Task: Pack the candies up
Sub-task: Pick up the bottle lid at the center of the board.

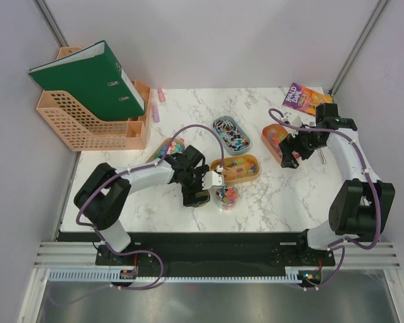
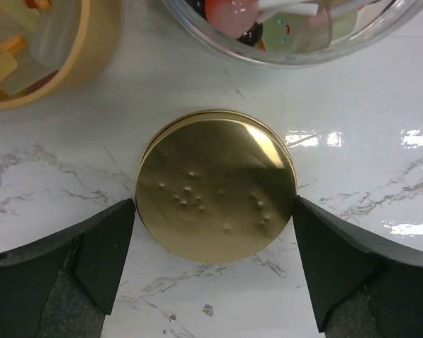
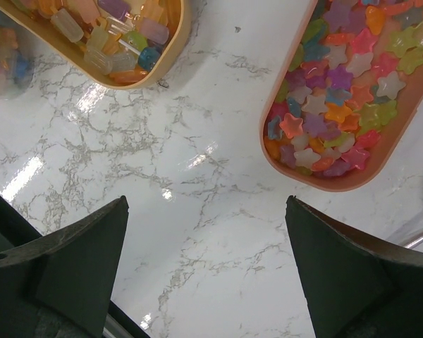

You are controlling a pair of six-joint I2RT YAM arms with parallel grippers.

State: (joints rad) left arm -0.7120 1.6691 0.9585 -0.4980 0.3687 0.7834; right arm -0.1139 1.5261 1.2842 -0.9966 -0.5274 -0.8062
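Candies in mixed colours fill several oval trays: a blue-grey tray [image 1: 230,133], a yellow tray [image 1: 237,168] and an orange tray [image 1: 276,140] holding star candies [image 3: 342,91]. A round clear jar [image 1: 227,196] also holds candies [image 2: 229,15]. A gold lid [image 2: 215,186] lies flat on the marble. My left gripper [image 2: 213,211] is open, one fingertip at each side of the lid's rim; whether they touch it I cannot tell. My right gripper [image 3: 206,204] is open over bare marble, near the orange tray.
A fourth tray of candies [image 1: 167,149] is partly hidden behind the left arm. A peach file rack [image 1: 87,121] with a green binder stands at the back left. A purple book [image 1: 299,99] lies back right. A silver scoop handle [image 1: 321,156] sits by the right gripper.
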